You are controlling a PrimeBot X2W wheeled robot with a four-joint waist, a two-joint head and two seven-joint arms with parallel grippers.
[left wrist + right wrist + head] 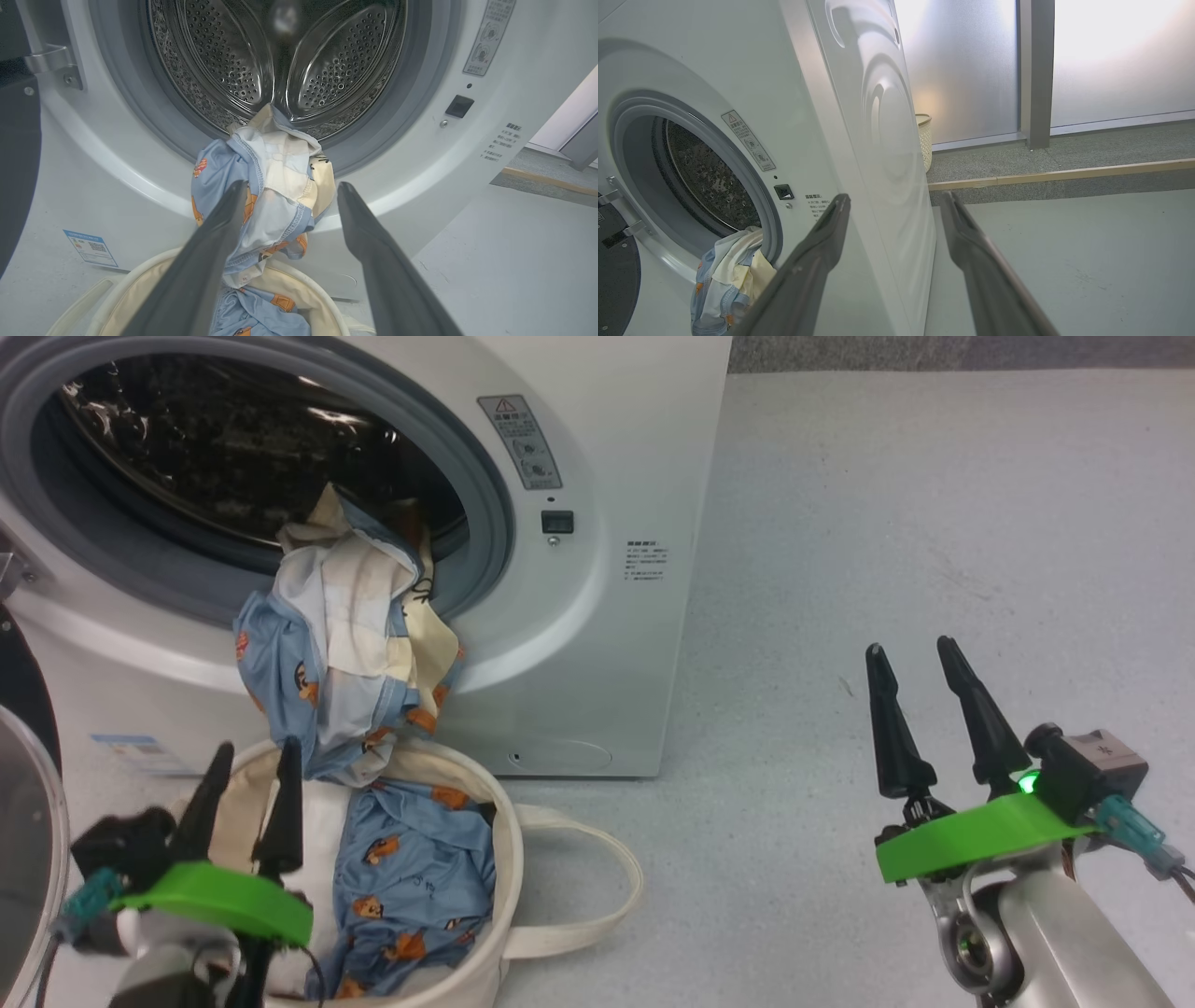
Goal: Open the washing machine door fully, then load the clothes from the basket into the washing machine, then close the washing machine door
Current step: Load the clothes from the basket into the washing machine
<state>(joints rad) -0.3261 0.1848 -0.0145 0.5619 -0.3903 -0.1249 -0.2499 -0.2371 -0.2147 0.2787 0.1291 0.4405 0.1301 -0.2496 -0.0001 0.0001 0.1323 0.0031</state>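
The head camera looks down at the washing machine point(597, 616) and the basket point(493, 896); the left wrist camera faces the drum point(261, 56) close up; the right wrist camera sees the machine obliquely; all three share the clothes point(345, 635).

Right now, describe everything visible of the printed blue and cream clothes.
The soft light-blue and cream clothes, printed with orange-brown cartoon animals, look like thin stitched fabric, crumpled. One bunch hangs out of the white washing machine's open mouth over the grey rubber ring, its lower end reaching into the round cream canvas basket, where more blue printed fabric lies heaped. The open left pincer stands before it, not gripping it.
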